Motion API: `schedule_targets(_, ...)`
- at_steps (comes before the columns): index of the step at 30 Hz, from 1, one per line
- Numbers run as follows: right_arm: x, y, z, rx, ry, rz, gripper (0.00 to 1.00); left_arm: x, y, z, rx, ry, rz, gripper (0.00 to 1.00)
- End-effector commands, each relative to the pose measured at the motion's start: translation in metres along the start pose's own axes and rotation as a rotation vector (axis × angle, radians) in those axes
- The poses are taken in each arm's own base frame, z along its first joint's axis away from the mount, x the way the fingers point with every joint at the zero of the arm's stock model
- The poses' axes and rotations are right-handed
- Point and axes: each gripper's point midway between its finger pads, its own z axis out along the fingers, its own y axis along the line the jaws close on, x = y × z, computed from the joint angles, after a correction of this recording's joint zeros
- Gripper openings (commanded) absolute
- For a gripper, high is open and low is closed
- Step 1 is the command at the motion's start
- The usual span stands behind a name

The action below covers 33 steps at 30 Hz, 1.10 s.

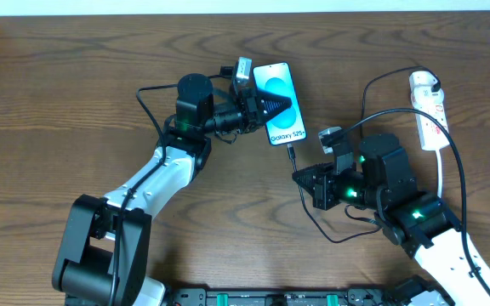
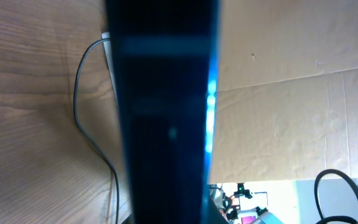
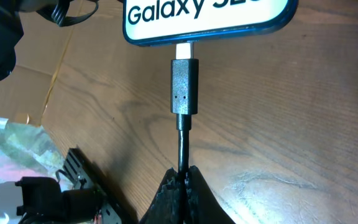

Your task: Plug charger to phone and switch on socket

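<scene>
**Right gripper pinches the charger cable, plug tip at the phone's edge**

The right gripper point(image 3: 184, 175) has its two black fingers pressed together on the charger point(image 3: 184, 142), a thin black cable that rises straight out of the fingertips. Just beyond the fingers the cable widens into its small black rectangular plug point(image 3: 184, 87). The plug's silver metal tip meets the bottom edge of the phone point(image 3: 204, 18), a slim rectangular handset with a bright cyan-blue screen and black "Galaxy S25" lettering. A short length of bare metal shows between the plug's shell and the phone's frame, and how deep the tip sits cannot be told.

From overhead, the phone point(image 1: 284, 127) lies near the middle of the brown wood-grain table point(image 1: 75, 102), with its lettered end towards the right arm. The left gripper point(image 1: 272, 104) comes in from the phone's left side. It is clamped on the phone: one tapered black finger lies across the screen, and the phone's dark edge with a cyan glow fills the left wrist view.

Well apart, at the table's far right, lies the socket point(image 1: 430, 115), a narrow white power strip with small red markings. Black cables loop past it, and the charger's far end cannot be traced among them.
</scene>
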Motion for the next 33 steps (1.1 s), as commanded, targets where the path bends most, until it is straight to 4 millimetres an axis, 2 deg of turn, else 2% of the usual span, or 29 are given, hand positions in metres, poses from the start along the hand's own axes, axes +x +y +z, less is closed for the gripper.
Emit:
schedule_targets(1,0.0017,0.0032,-0.0021,-0.016,0.005,0.009,0.01,0.0,-0.0039,-0.0002,0.011,-0.001,0.007,0.07)
schedule_targets(33,-0.0015,-0.0011,-0.0021,0.009,-0.012,0.01,0.01,0.0003,-0.004,-0.0001,0.011,0.001,-0.002,0.08)
